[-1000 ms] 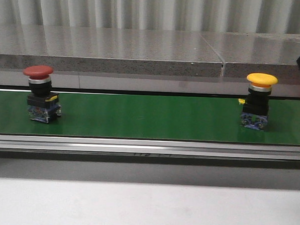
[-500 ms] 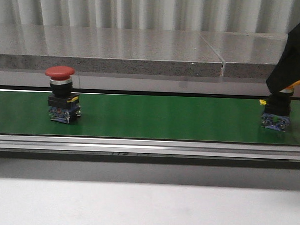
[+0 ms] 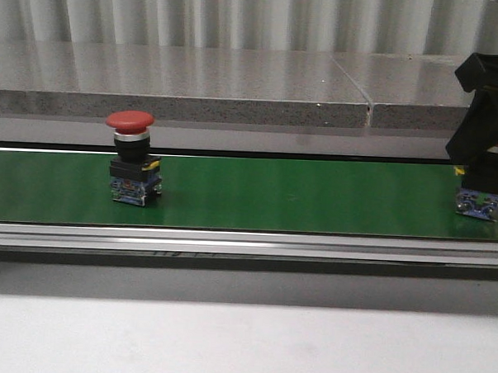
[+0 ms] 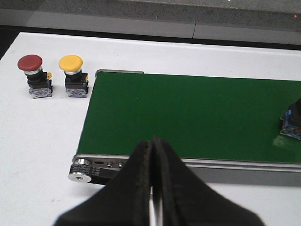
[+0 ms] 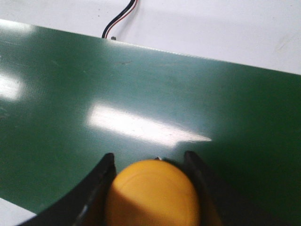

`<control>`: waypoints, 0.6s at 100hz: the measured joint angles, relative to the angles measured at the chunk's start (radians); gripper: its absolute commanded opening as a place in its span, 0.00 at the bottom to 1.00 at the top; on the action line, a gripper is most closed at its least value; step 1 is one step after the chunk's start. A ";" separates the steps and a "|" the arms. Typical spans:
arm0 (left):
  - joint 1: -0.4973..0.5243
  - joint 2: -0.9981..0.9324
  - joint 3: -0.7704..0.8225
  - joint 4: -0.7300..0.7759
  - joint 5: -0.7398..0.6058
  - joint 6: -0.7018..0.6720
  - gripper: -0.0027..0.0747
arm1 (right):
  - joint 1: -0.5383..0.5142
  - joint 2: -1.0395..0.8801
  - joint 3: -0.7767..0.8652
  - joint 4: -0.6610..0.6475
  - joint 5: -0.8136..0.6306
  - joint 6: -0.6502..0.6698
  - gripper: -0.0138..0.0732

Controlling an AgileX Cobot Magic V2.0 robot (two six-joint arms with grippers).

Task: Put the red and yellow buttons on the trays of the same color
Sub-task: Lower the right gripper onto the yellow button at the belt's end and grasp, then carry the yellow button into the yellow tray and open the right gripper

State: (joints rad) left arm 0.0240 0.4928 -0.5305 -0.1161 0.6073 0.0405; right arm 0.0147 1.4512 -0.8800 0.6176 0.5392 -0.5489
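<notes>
A red button [image 3: 129,120] with a black body stands upright on the green belt [image 3: 298,197], left of centre. At the belt's far right, my right gripper [image 3: 484,160] covers the cap of the yellow button [image 3: 477,203], whose blue base rests on the belt. In the right wrist view both fingers press the sides of the yellow button's cap [image 5: 153,193], so the right gripper [image 5: 149,155] is shut on it. My left gripper [image 4: 152,141] is shut and empty, hovering near the belt's end roller [image 4: 82,170]. The trays are out of view.
A second red button [image 4: 30,66] and a second yellow button [image 4: 71,67] stand on the white table beside the belt's end. A grey stone ledge [image 3: 237,87] runs behind the belt. A metal rail [image 3: 246,244] edges the belt's front.
Both buttons rode the belt to the right. My right gripper came down from the upper right over the yellow button and now grips its cap.
</notes>
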 measured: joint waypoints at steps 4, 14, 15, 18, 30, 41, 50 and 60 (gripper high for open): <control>0.000 0.000 0.000 0.000 0.002 0.000 0.01 | 0.000 0.000 0.000 0.000 0.002 0.000 0.20; 0.000 0.000 0.000 0.000 0.002 0.000 0.01 | 0.000 -0.010 0.000 0.000 0.010 0.000 0.20; 0.000 0.000 0.000 0.000 0.002 0.000 0.01 | 0.000 -0.010 0.000 0.000 0.010 0.000 0.20; 0.000 0.000 0.000 0.000 0.002 0.000 0.01 | -0.003 -0.020 0.000 0.000 0.013 0.000 0.20; 0.000 0.000 0.000 0.000 0.002 0.000 0.01 | -0.027 -0.063 0.000 0.000 0.025 0.002 0.20; 0.000 0.000 0.000 0.000 0.002 0.000 0.01 | -0.085 -0.110 0.000 0.000 0.069 0.002 0.20; 0.000 0.000 0.000 0.000 0.002 0.000 0.01 | -0.148 -0.150 0.000 0.000 0.120 0.017 0.20; 0.000 0.000 0.000 0.000 0.002 0.000 0.01 | -0.243 -0.207 0.000 -0.031 0.179 0.061 0.20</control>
State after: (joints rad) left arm 0.0240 0.4928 -0.5305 -0.1161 0.6091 0.0405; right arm -0.2287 1.2445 -0.8800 0.5868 0.7182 -0.4876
